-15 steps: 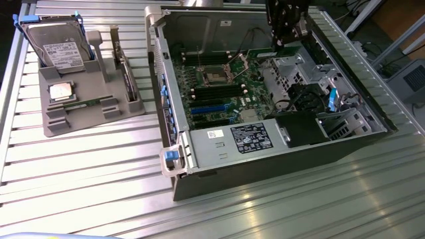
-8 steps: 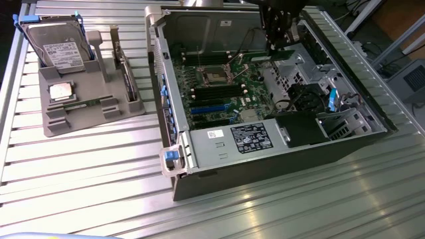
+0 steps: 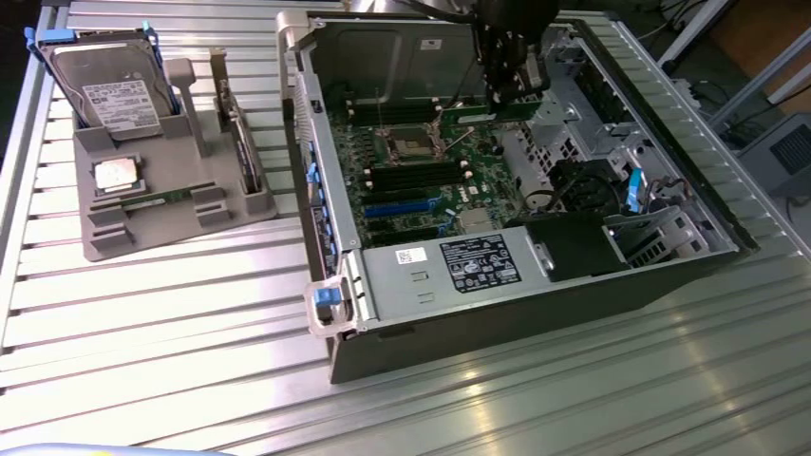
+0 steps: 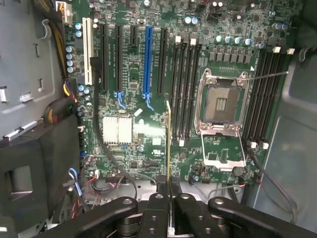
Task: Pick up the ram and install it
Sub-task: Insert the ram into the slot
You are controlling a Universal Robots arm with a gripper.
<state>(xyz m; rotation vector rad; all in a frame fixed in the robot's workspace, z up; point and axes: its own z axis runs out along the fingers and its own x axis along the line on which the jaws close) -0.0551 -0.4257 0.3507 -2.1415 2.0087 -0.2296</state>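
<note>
- While the gripper (image 4: pixel 169 191) pinches the ram (image 4: pixel 169 144) edge-on, it hangs above the motherboard (image 4: pixel 133 148), inside the case walls (image 3: pixel 332 199).
- Ram: thin green strip.

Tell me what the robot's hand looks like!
The gripper is mostly black. In the wrist view it has chunky, rounded linkage bars joined with round bolts, leading to two flat fingers. In the exterior view the gripper hangs as a dark, blocky shape from a black arm above the computer case.
</note>
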